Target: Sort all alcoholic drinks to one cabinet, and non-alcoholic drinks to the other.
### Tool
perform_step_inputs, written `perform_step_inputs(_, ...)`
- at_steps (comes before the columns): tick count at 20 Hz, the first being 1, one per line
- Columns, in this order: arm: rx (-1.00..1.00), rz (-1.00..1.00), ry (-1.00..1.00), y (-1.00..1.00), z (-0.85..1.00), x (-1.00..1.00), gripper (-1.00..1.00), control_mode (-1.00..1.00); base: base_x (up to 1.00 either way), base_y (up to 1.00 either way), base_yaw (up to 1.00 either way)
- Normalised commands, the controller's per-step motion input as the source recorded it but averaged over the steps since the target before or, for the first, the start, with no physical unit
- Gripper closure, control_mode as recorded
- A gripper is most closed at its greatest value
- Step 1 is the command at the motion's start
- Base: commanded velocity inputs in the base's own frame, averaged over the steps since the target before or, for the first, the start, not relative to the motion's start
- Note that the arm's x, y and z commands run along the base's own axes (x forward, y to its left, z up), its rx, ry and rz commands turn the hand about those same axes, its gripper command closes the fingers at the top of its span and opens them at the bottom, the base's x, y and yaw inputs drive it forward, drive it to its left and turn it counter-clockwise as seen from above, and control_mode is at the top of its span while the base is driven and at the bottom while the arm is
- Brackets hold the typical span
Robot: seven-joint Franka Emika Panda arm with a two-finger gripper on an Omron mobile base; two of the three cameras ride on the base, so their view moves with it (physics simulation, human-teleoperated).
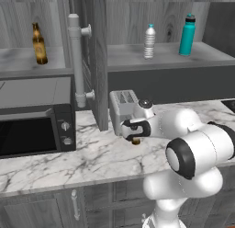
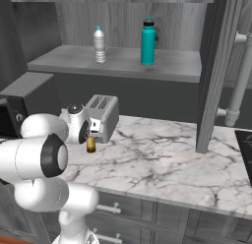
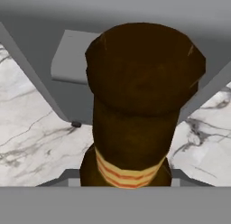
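An amber-brown beer bottle (image 1: 136, 141) stands on the marble counter just in front of the toaster (image 1: 122, 104). My gripper (image 1: 136, 134) is lowered over it with the fingers wide on either side of its body. In the hand view the bottle (image 3: 142, 105) sits right between the fingers, its cap close to the camera. The right base view shows its lower body (image 2: 91, 145) under the hand. A second beer bottle (image 1: 39, 44) stands on the left cabinet's shelf (image 1: 23, 64). The clear water bottle (image 1: 149, 41) and the teal flask (image 1: 187, 35) stand on the right cabinet's shelf (image 1: 202, 57).
An open cabinet door (image 1: 95, 61) with a pale bar handle (image 1: 76, 61) juts out between the two cabinets, above the counter. A black microwave (image 1: 34, 119) sits at the left. Bare marble counter (image 2: 162, 164) stretches to the right of the toaster (image 2: 103, 115).
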Motion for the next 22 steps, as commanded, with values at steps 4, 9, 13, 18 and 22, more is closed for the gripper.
perform_step_inputs(4, 0.00, 0.00, -0.03, 0.00, 0.33, -0.10, 1.00, -1.00, 0.00, 0.00, 0.00)
perform_step_inputs(9, 0.00, 0.00, -0.01, -0.01, 0.40, -0.17, 1.00, -1.00, 0.00, 0.00, 0.00)
perform_step_inputs(13, 0.01, 0.00, 0.00, -0.05, 0.42, -0.33, 1.00, -1.00, 0.00, 0.00, 0.00)
perform_step_inputs(18, 0.02, 0.00, 0.00, -0.10, 0.39, -0.51, 1.00, -1.00, 0.00, 0.00, 0.00)
perform_step_inputs(22, 0.01, 0.00, 0.00, -0.10, 0.37, -0.48, 1.00, -1.00, 0.00, 0.00, 0.00)
